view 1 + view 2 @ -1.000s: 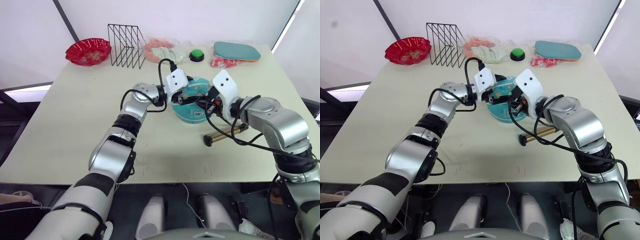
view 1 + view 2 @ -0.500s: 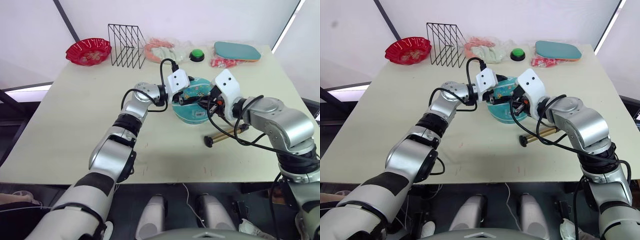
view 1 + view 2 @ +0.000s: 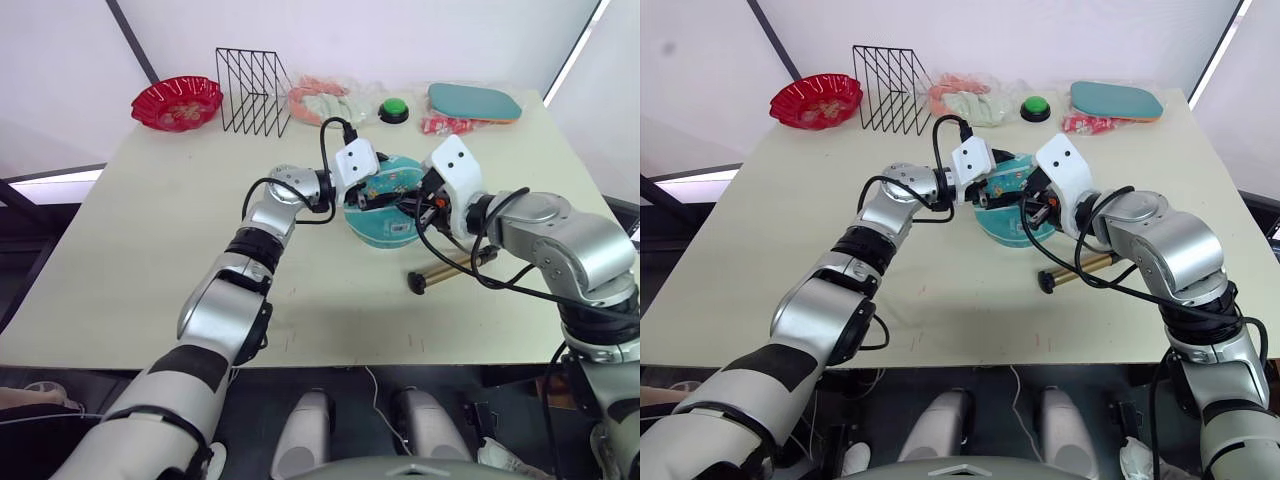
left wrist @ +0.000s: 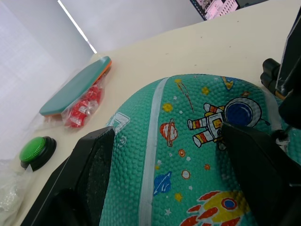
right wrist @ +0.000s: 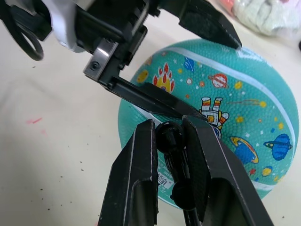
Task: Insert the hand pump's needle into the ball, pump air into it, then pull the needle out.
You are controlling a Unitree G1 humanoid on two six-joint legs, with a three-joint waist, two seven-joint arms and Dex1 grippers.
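The teal ball (image 3: 384, 203) sat near the middle of the table (image 3: 150, 250), steadied from both sides. The left gripper (image 4: 183, 155) was spread wide over the ball's top, its two black fingers (image 4: 82, 183) resting against the pebbled skin on either side of an astronaut print. The right gripper (image 5: 170, 149) was clenched on the needle's black fitting (image 5: 170, 139), held right at the ball's surface beside the left gripper's finger. The hand pump (image 3: 450, 267) lay on the table just near and right of the ball, its thin black hose (image 3: 432, 240) looping up to the right gripper.
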